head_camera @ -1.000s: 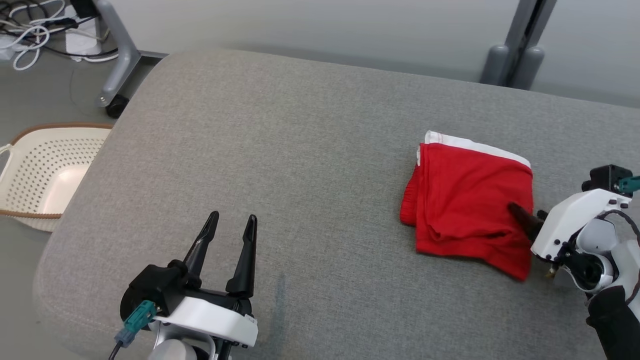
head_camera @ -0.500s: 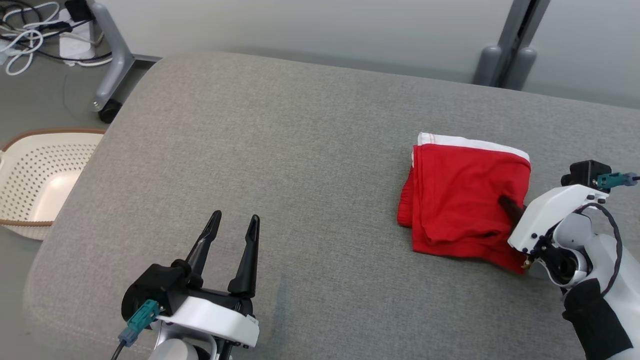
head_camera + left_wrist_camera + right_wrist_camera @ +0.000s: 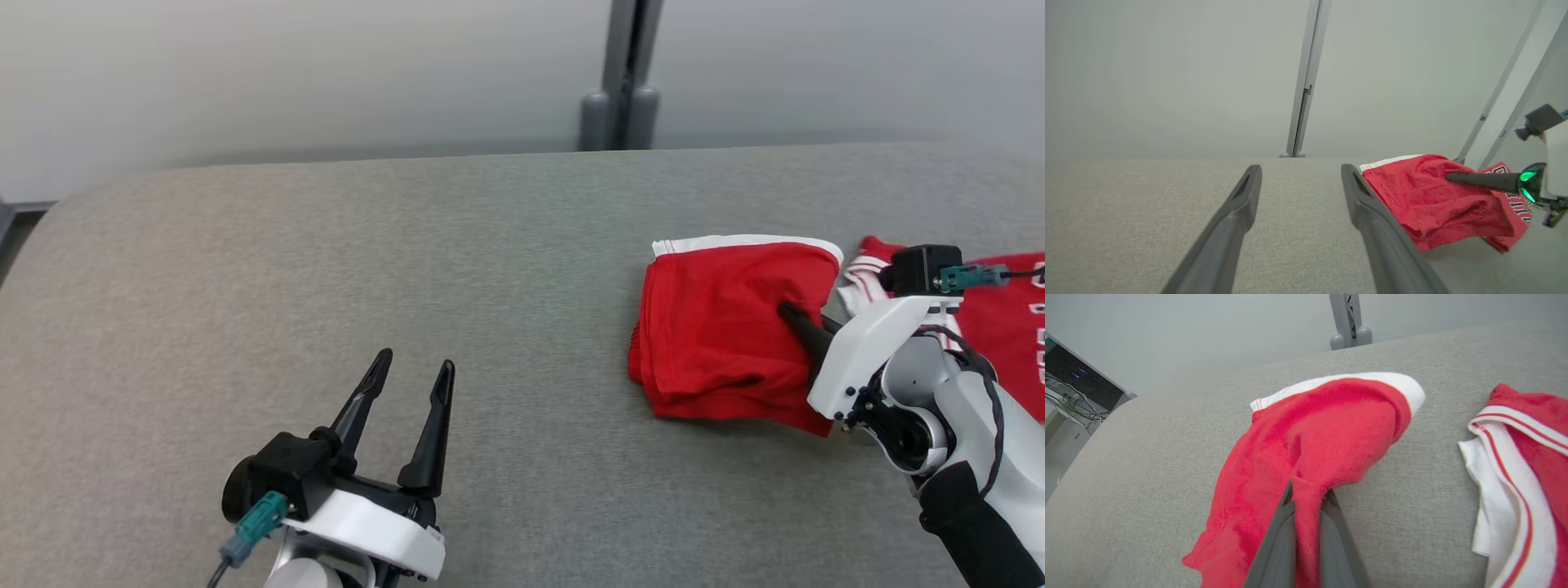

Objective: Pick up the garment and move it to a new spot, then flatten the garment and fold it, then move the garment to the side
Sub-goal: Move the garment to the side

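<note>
Garment point(image 3: 710, 343) lies as a folded red bundle with a white band along its far side. It sits on the right half of the grey surface point(image 3: 367, 269), nearer the far edge than the near one. Your right gripper point(image 3: 796, 320) reaches it from the right-edge side. Its jaws are clamped on a ridge of red cloth at the bundle's right side, and the right wrist view shows the fabric squeezed between the two fingers. That side is raised a little while the left side rests on the surface. I judge this suits the move to the side, since one pinch through the stacked layers should hold the fold together as it travels. Your left gripper point(image 3: 415, 361) hovers over the near edge, left of the middle, with its jaws apart and holding nothing. It is well apart from the bundle, likely parked so it cannot snag the cloth. Mind the striped jersey point(image 3: 1008, 318) just beside the bundle toward the right edge: a move that way could land on it or drag it along.
</note>
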{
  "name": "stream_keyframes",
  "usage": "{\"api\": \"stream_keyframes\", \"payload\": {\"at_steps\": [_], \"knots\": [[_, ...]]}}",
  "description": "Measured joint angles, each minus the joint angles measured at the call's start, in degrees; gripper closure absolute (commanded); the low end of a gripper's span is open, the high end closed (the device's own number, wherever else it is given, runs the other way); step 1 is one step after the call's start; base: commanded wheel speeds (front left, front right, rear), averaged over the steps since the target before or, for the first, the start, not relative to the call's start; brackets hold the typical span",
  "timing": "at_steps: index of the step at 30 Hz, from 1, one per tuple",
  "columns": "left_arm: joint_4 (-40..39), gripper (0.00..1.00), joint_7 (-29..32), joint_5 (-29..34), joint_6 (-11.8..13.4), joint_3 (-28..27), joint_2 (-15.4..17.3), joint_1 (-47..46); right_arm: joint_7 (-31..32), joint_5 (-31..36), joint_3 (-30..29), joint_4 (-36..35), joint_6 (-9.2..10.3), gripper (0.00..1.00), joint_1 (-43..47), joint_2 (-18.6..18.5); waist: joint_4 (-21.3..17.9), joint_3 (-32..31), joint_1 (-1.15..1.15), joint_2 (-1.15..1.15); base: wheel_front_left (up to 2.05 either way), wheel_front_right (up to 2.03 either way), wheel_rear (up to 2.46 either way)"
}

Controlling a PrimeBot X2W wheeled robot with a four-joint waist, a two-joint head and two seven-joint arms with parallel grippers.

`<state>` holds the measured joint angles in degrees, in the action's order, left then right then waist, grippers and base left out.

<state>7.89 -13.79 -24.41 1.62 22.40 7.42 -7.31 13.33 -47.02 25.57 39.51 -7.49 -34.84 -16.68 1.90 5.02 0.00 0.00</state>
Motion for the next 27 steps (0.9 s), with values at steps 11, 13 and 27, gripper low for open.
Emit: {"api": "stream_keyframes", "payload": {"at_steps": [11, 13, 27], "knots": [[-0.22, 0.0, 1.9, 0.94, -1.12, 3.74, -0.85, -2.27, 1.41, -1.16, 7.67, -4.21, 0.0, 1.0, -2.03, -4.99, -13.67, 0.7, 0.0, 0.0, 0.0, 0.0, 0.0], [-0.31, 0.0, 2.29, 1.22, -1.47, 4.3, -0.87, -2.92, 1.43, -1.45, 9.42, -4.38, 0.0, 1.0, -3.46, -6.79, -14.89, 1.54, 0.0, 0.0, 0.0, 0.0, 0.0], [-0.63, 0.0, 3.78, 1.86, -1.62, 5.91, -0.23, -4.92, -2.93, -3.97, 24.19, -5.16, -0.02, 1.0, -17.3, -18.93, -12.36, 6.9, 0.0, 0.0, 0.0, 0.0, 0.0]]}}
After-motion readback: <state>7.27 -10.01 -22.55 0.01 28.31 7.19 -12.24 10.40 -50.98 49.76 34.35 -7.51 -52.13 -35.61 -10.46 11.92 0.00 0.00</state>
